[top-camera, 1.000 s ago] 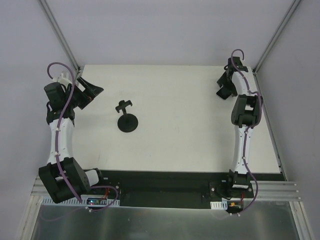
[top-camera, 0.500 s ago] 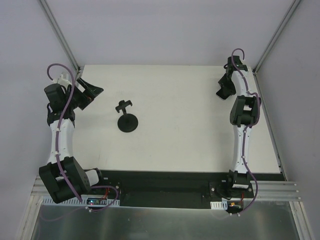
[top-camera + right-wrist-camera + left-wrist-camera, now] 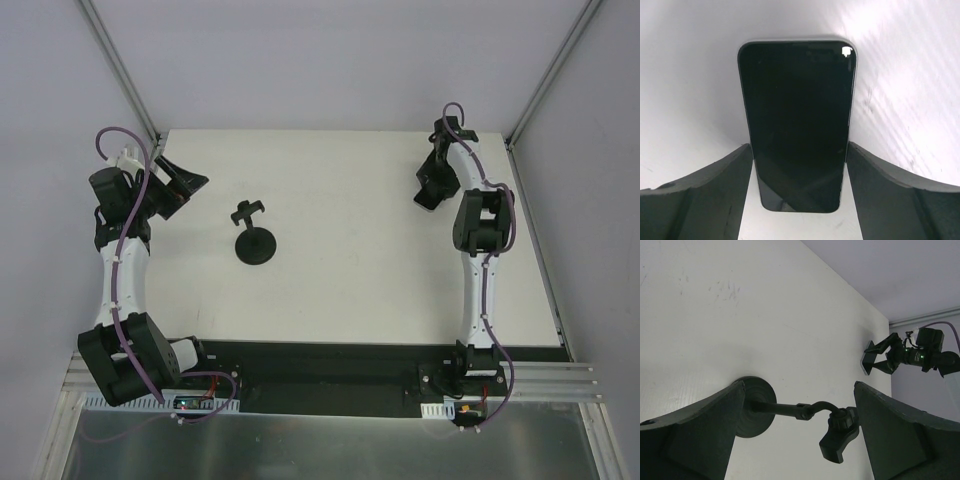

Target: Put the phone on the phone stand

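Note:
The phone [image 3: 796, 125], a flat black slab with a glossy face, sits between my right gripper's [image 3: 797, 150] two fingers, which press on its long edges. From above, the right gripper [image 3: 432, 186] is over the far right of the table. It also shows small in the left wrist view [image 3: 875, 357], with the phone's [image 3: 866, 360] end sticking out. The phone stand [image 3: 255, 241], with a round base, stem and top bracket, stands left of the table's middle. My left gripper [image 3: 186, 184] is open and empty, left of the stand. The stand [image 3: 790, 410] shows between its fingers in the left wrist view.
The white table [image 3: 360, 270] ends at a dark strip along the near side. Metal frame posts [image 3: 120, 70] rise at the far corners, and grey walls close in the sides.
My right gripper has moved left, away from the far right corner toward the table's middle, with the phone in it. The left arm and the stand have not moved.

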You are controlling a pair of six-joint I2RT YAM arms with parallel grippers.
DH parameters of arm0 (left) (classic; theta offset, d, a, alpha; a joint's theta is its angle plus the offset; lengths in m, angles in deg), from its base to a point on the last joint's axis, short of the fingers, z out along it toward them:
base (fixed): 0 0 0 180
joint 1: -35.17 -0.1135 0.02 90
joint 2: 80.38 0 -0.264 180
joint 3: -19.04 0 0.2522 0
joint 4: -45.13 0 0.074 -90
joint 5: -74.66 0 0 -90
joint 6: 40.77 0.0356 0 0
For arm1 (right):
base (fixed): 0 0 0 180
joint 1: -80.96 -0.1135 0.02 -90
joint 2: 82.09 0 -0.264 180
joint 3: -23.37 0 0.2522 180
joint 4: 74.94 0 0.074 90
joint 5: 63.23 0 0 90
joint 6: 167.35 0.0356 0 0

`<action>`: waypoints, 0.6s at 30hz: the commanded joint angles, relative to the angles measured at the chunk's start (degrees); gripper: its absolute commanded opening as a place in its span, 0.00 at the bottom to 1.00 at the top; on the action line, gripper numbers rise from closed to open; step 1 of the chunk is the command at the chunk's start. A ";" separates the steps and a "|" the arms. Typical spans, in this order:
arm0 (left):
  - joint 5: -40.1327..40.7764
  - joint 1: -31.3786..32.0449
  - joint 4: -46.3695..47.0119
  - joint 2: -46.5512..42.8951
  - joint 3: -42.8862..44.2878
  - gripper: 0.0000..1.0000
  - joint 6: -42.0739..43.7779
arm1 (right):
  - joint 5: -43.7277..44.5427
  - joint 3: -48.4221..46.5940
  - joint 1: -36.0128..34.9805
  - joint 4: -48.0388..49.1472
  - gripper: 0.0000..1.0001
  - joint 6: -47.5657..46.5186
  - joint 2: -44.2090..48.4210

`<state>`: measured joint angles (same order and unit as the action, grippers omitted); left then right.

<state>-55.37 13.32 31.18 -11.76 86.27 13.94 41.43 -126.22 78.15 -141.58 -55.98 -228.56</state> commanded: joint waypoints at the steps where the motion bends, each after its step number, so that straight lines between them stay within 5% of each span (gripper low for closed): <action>1: -1.45 -0.39 2.91 0.20 -0.39 0.88 -0.57 | -5.51 10.74 -2.28 -6.53 0.77 -1.32 7.24; 8: -1.98 -0.22 3.61 0.20 -0.82 0.87 -1.01 | -8.41 45.70 -7.65 4.16 0.77 -0.71 27.61; 18: -1.72 -0.22 3.97 0.11 -1.27 0.87 -0.84 | -6.66 66.91 -13.79 7.71 0.79 -4.48 43.46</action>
<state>-55.76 13.32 32.62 -11.19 85.44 12.76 32.36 -63.10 65.80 -134.87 -57.86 -190.48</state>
